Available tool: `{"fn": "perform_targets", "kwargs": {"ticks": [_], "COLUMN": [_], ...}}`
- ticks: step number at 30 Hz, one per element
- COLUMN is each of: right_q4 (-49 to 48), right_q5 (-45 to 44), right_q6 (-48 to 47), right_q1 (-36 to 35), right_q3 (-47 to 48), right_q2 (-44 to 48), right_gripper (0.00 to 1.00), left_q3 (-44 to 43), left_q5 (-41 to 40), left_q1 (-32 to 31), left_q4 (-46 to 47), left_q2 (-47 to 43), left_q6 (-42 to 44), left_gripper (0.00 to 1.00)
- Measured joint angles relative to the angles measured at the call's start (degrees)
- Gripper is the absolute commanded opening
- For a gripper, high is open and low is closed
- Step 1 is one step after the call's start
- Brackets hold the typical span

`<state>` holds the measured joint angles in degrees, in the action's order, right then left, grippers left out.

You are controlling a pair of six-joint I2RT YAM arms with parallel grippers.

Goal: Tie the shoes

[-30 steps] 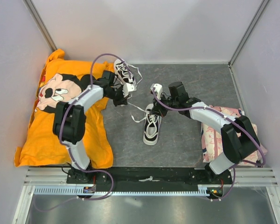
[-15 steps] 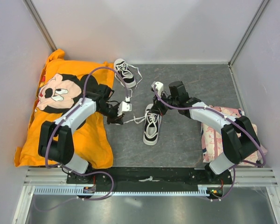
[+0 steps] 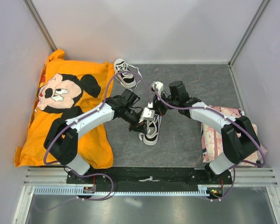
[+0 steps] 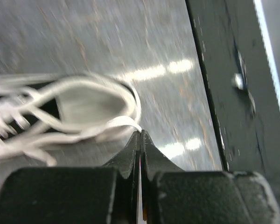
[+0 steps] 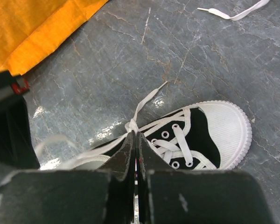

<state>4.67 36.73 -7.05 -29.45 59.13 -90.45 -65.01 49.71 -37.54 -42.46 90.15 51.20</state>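
Observation:
The near shoe [image 3: 151,133], a black sneaker with a white toe cap, lies mid-table with its toe toward the back. It also shows in the right wrist view [image 5: 224,130] and, blurred, in the left wrist view [image 4: 79,105]. My left gripper [image 3: 144,120] is over its laces, and in the left wrist view [image 4: 140,132] it is shut on a white lace [image 4: 116,122]. My right gripper [image 3: 157,108] is at the shoe's toe end, and in the right wrist view [image 5: 136,133] it is shut on the lace at a small knot [image 5: 132,125]. The far shoe [image 3: 124,72] lies at the back.
An orange Mickey Mouse cloth [image 3: 60,93] covers the left side of the table. A pink patterned cloth [image 3: 214,135] lies at the right under the right arm. A black rail [image 3: 149,175] runs along the front edge. A loose lace [image 5: 233,14] lies on the grey tabletop.
My left gripper has swung from beside the far shoe to the right and forward, onto the near shoe's laces. The right gripper has stayed in place.

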Motion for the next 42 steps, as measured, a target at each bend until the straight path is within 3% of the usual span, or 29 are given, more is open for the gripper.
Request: {"fn": "perform_targets", "kwargs": {"ticks": [7,16,22,26,27,28,31,34,37,42], "right_q4": [-0.31,-1.27,-1.29,-1.29,-1.29,-1.29,-1.31,-1.31,-1.31,-1.33], "right_q5": [2.03,2.45,2.49,2.49,2.49,2.49,2.49,2.49,2.49,2.47], "right_q6": [0.24,1.70,2.56,2.91,2.97,3.04,3.19,3.23,3.26,3.48], "right_q1": [0.04,0.04,0.11,0.09,0.11,0.09,0.11,0.09,0.07,-0.57], "right_q3": [0.00,0.00,0.00,0.00,0.00,0.00,0.00,-0.07,-0.26,-0.31], "right_q2": [-0.04,-0.04,-0.04,-0.04,-0.04,-0.04,-0.04,-0.04,-0.04,-0.04], "right_gripper": [0.00,0.00,0.00,0.00,0.00,0.00,0.00,0.00,0.00,0.00], "left_q3": [0.96,13.53,14.01,14.34,14.88,15.72,18.99,21.66,23.47,27.93], "left_q5": [5.62,4.11,1.09,0.17,-0.07,-0.13,-1.31,-2.91,-3.17,-1.77], "left_q1": [-3.32,-7.08,-7.91,-7.91,-7.91,-7.91,-7.91,-7.74,-7.17,-1.14], "left_q4": [25.51,66.99,79.91,83.93,85.13,86.03,85.72,80.98,73.35,60.04], "left_q2": [0.35,1.75,3.02,3.06,3.06,3.06,3.08,2.91,0.26,-15.78], "left_q6": [-19.65,-46.27,-55.82,-57.35,-57.37,-57.29,-55.47,-51.34,-46.18,-39.91], "left_gripper": [0.01,0.01,0.02,0.10,0.16,0.30,0.44,0.52,0.56,0.53]}}
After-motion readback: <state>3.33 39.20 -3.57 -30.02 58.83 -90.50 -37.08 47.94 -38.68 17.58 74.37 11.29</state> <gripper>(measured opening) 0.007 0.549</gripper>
